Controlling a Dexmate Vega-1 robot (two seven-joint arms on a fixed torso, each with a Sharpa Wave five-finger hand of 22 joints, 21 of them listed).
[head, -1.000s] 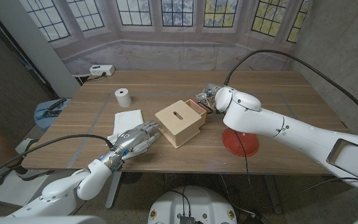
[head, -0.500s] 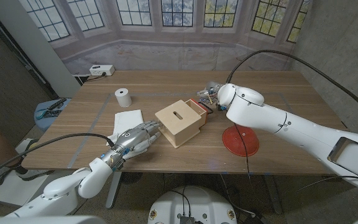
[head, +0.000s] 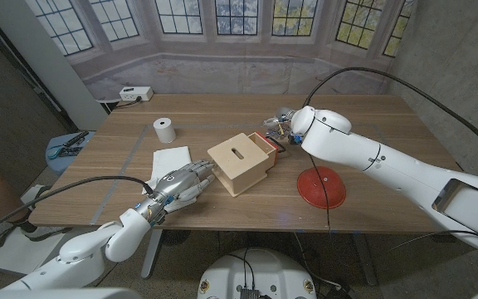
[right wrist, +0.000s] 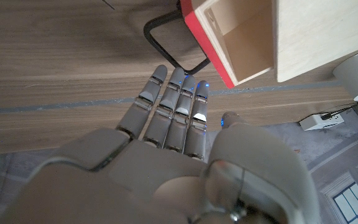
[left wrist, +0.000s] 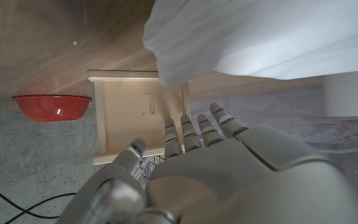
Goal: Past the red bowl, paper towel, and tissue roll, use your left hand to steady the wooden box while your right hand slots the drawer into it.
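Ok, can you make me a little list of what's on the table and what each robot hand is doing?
wooden box: mid-table, slot on top
drawer: red-fronted, partly sticking out of the box's far side
left hand: fingers reaching to the box's near-left corner, holding nothing
right hand: open, by the drawer's black handle, not gripping it
red bowl: right of the box
paper towel: left of the box
tissue roll: upright, behind the towel

— Wooden box ahead of the left hand?
— Yes, pale, just past the straightened fingertips; contact unclear.
— Beside it?
— Red bowl on the wooden table, apart from the box. White paper towel over the box's other side.
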